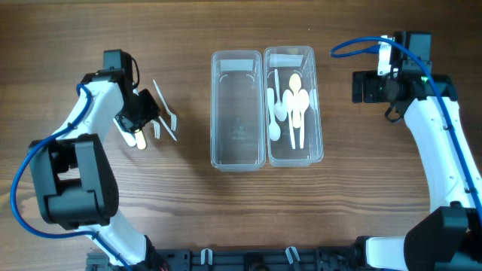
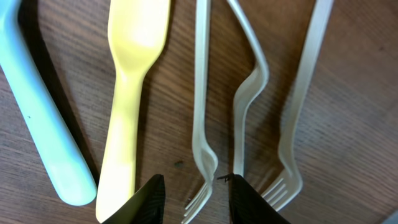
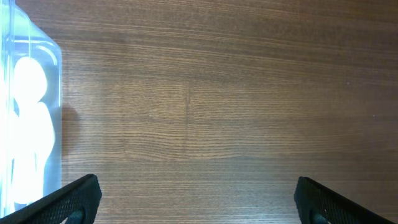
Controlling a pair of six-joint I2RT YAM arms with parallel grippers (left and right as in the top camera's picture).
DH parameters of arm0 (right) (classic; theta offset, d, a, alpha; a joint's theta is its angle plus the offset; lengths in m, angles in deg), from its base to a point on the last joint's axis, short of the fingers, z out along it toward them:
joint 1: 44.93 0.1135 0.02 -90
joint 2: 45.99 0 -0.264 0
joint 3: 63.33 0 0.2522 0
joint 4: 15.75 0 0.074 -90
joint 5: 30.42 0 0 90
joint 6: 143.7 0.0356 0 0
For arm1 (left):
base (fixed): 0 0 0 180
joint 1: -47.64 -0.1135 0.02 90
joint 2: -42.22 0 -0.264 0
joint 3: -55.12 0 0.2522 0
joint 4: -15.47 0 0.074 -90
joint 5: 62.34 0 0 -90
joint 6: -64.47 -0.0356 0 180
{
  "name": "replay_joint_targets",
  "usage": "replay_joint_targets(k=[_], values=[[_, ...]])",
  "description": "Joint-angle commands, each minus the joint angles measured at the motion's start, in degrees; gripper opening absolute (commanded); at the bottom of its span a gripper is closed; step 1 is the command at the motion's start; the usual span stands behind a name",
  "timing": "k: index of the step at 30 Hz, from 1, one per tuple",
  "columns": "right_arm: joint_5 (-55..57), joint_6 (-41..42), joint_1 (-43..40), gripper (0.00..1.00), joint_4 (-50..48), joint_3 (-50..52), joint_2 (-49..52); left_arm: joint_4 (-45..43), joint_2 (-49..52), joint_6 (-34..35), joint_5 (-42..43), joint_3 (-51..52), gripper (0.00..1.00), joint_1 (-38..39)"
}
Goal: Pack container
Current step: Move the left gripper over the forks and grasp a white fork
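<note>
Left claw [image 2: 196, 202] hangs low over the loose cutlery at the left of the overhead frame. Its jaws are narrow but not shut on anything. In the left wrist view its dark fingertips [image 2: 148, 202] sit at the bottom edge, one on each side of the tine end of a clear fork [image 2: 201, 93], with a sliver of table [image 1: 361, 196] showing between each tip and the plastic. The fork lies flat, its handle running to the top of the frame and its neck between the jaws, nearer the right-hand tip.

Right claw [image 3: 199, 208] is spread wide and empty over bare wood at the upper right of the overhead frame, just beside the container holding white spoons [image 1: 290, 105].

The task looks partly done. That filled container [image 1: 310, 154] has a batch of white spoons lying lengthwise in it. The empty container [image 1: 237, 154] touches it on the left and holds nothing.

What is left, by my reading, is the group outside the containers:
- Two more clear forks [image 2: 249, 93] lie to the right of the one between the jaws.
- A yellow spoon [image 2: 134, 93] lies to its left.
- A pale blue handle [image 2: 37, 112] lies at the far left.

None of these is lifted yet, and all sit well apart from the containers.
</note>
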Motion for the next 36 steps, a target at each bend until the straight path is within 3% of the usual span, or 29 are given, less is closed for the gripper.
replay_joint_targets(k=[1, 11, 17, 22, 36], values=[[1.1, -0.5, -0.1, 1.0, 0.0, -1.0, -0.8, -0.6, 0.6, -0.1, 0.9, 0.5, 0.35, -0.1], [1.1, -0.5, -0.1, 1.0, 0.0, -1.0, -0.8, -3.7, 0.6, 0.0, 0.9, 3.1, 0.36, -0.1], [1.2, -0.5, -0.1, 1.0, 0.0, -1.0, -0.8, -5.7, 0.6, 0.2, 0.9, 5.0, 0.27, -0.1], [1.1, -0.5, -0.1, 1.0, 0.0, -1.0, -0.8, -5.8, 0.6, 0.2, 0.9, 5.0, 0.25, -0.1], [1.1, -0.5, -0.1, 1.0, 0.0, -1.0, -0.8, -7.0, 0.6, 0.1, 0.9, 5.0, 0.24, -0.1]])
